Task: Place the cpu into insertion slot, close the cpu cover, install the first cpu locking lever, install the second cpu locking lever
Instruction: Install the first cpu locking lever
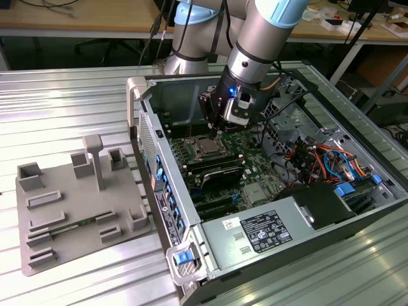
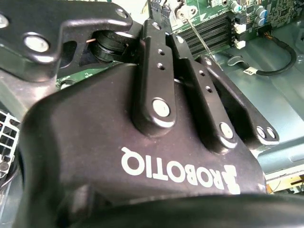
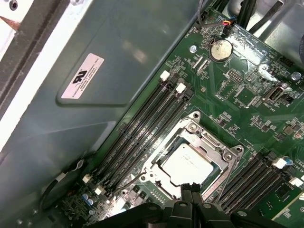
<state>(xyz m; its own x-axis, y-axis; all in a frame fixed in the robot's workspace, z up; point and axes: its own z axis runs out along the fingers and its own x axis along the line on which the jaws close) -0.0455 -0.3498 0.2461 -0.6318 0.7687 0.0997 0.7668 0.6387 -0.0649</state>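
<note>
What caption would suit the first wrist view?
Gripper beside the metal cover that frames the chip on the green board, memory slots on either side.

cpu [image 3: 189,164] in insertion slot [image 3: 166,153], cpu cover [image 3: 214,145] around it, memory slots [image 3: 142,137] on both sides

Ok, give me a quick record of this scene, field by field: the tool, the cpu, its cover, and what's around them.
tool: low over the edge of the cpu cover, inside the open computer case
cpu: lying flat on the green board, silver top showing
cpu cover: down flat, framing the cpu
memory slots: long black rows on both sides of the cpu
grey fixture: on the ribbed metal table outside the case, at the exterior view's left
</note>
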